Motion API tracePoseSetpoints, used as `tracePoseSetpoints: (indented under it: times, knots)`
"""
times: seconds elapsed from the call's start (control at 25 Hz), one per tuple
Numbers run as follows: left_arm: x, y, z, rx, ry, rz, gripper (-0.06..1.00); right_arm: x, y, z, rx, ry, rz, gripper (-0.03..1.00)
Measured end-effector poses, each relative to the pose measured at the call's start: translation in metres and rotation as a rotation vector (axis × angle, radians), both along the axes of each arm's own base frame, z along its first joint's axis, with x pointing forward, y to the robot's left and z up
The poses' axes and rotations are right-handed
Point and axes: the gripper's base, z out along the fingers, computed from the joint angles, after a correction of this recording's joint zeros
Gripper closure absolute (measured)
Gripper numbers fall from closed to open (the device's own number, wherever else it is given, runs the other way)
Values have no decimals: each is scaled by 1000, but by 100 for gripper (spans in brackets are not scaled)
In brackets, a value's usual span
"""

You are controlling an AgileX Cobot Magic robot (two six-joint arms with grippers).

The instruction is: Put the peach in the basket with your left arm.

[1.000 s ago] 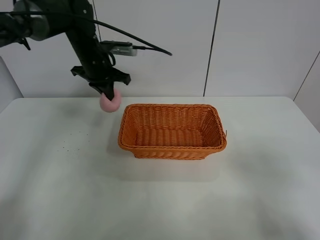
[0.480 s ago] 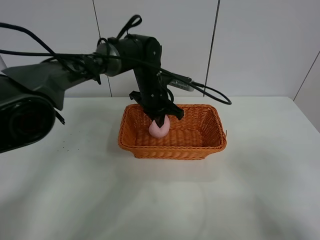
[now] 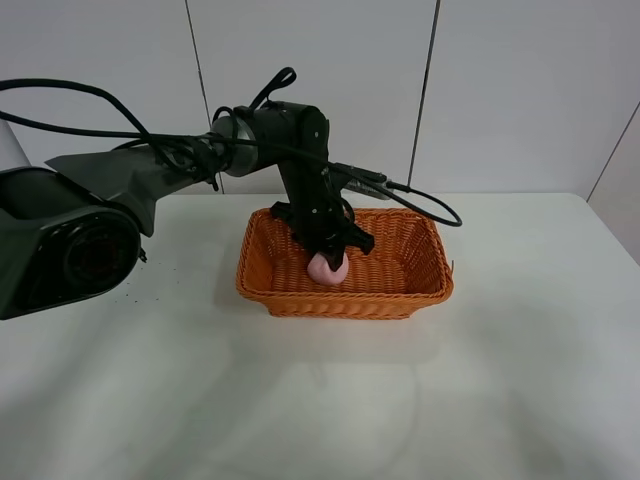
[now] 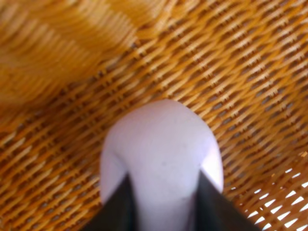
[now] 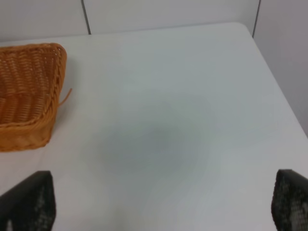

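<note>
The orange-brown wicker basket (image 3: 420, 292) stands in the middle of the white table. My left gripper (image 3: 327, 258) reaches down into it from the back left and is shut on the pale pink peach (image 3: 328, 269), which sits low inside, at or just above the basket floor. In the left wrist view the two dark fingers (image 4: 117, 209) press both sides of the peach (image 4: 161, 144), with the basket weave (image 4: 240, 72) close behind it. My right gripper (image 5: 159, 202) is open and empty over bare table; it is out of the exterior view.
The white table (image 3: 150, 380) spreads around the basket. A black cable (image 3: 420, 200) loops from the left arm over the basket's back rim. The right wrist view shows the basket's corner (image 5: 29, 96) and the table's far edge by the wall (image 5: 192, 24).
My left arm carried the peach from left of the basket over its rim to the right, then lowered it deeper into the basket.
</note>
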Motion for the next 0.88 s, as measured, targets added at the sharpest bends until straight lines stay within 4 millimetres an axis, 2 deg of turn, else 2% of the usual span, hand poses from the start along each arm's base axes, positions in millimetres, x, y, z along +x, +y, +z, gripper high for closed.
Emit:
tracePoseSetpoints:
  times: [0.08, 0.2, 0.36, 0.68, 0.88]
  knots:
    - [-1, 0, 0, 5, 10, -1, 24, 0, 0, 0, 0, 0, 0, 27]
    - [-4, 2, 1, 22, 40, -6, 16, 0, 0, 0, 0, 0, 0, 27]
    - [-6, 8, 18, 34, 63, -7, 14, 0, 0, 0, 0, 0, 0, 27]
    - [0, 33, 82, -31, -50, 39, 15, 0, 0, 0, 0, 0, 0, 27]
    - [3, 40, 85, -15, -71, 44, 15, 0, 0, 0, 0, 0, 0, 27]
